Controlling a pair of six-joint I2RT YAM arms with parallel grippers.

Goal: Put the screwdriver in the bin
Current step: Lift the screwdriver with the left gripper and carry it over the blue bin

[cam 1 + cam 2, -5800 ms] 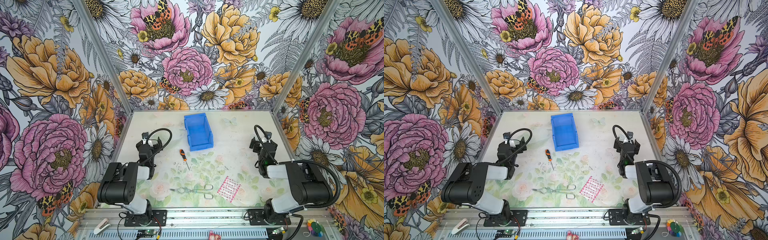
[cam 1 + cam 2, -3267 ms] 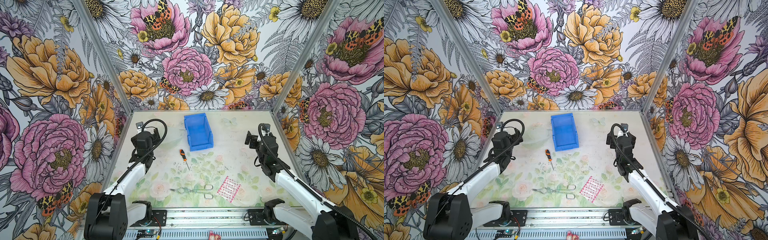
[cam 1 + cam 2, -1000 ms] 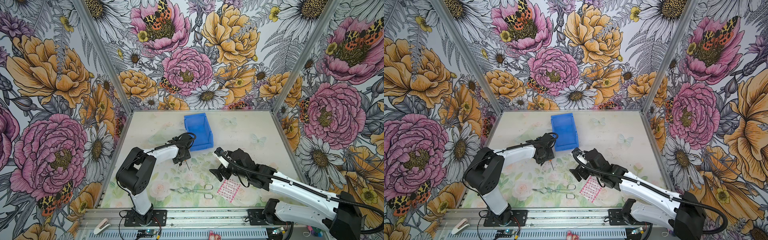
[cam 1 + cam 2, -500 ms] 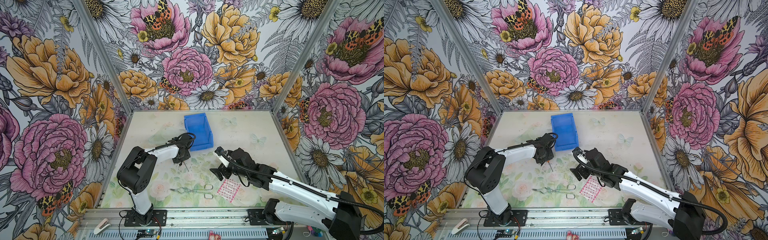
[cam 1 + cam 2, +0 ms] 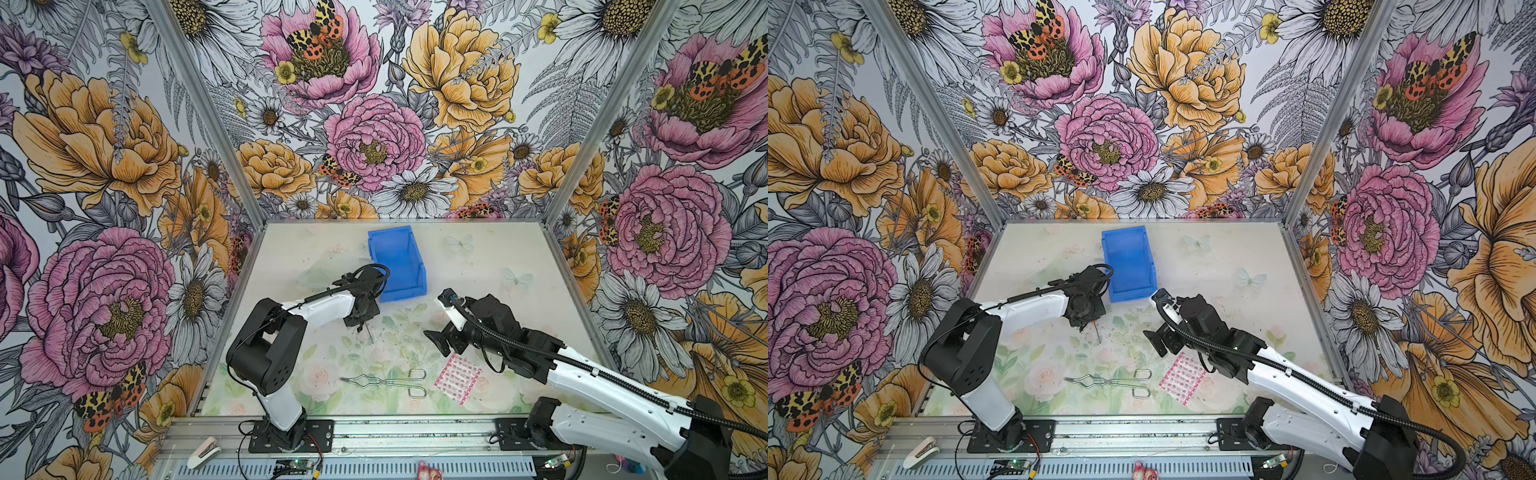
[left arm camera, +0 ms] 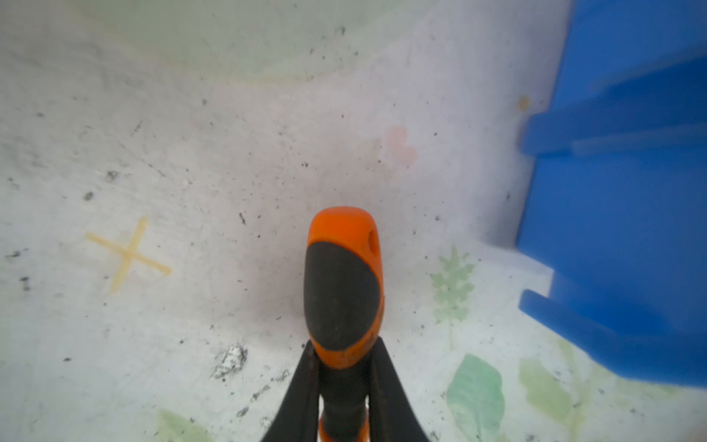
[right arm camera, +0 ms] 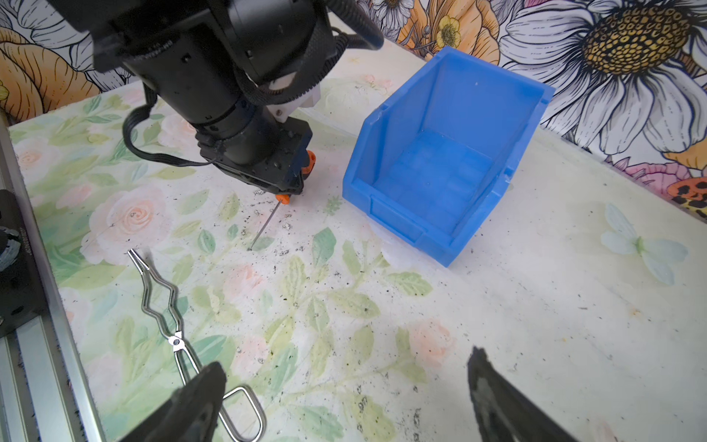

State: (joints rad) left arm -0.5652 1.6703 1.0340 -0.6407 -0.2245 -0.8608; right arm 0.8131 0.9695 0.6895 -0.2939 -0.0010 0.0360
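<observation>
The screwdriver (image 6: 342, 283) has an orange-and-black handle, and my left gripper (image 6: 343, 382) is shut on its narrow neck. Its thin shaft (image 7: 266, 225) slants down from the gripper, tip at the table. In both top views the left gripper (image 5: 361, 320) (image 5: 1086, 320) sits just left of the blue bin's (image 5: 397, 262) (image 5: 1128, 262) low front lip. The bin (image 7: 440, 172) stands open and holds nothing. My right gripper (image 5: 436, 340) (image 7: 344, 382) hovers open over the table's middle, nothing between its fingers.
Bare-wire metal tongs (image 5: 386, 380) (image 7: 164, 306) lie near the front edge, one loop handle close to a right finger (image 7: 199, 398). A pink patterned sheet (image 5: 457, 378) lies to their right. Flowered walls enclose three sides.
My left gripper's jaws have closed on the screwdriver handle over the last second. Both arms have stayed nearly still since then; several seconds ago they were folded back at the front.
</observation>
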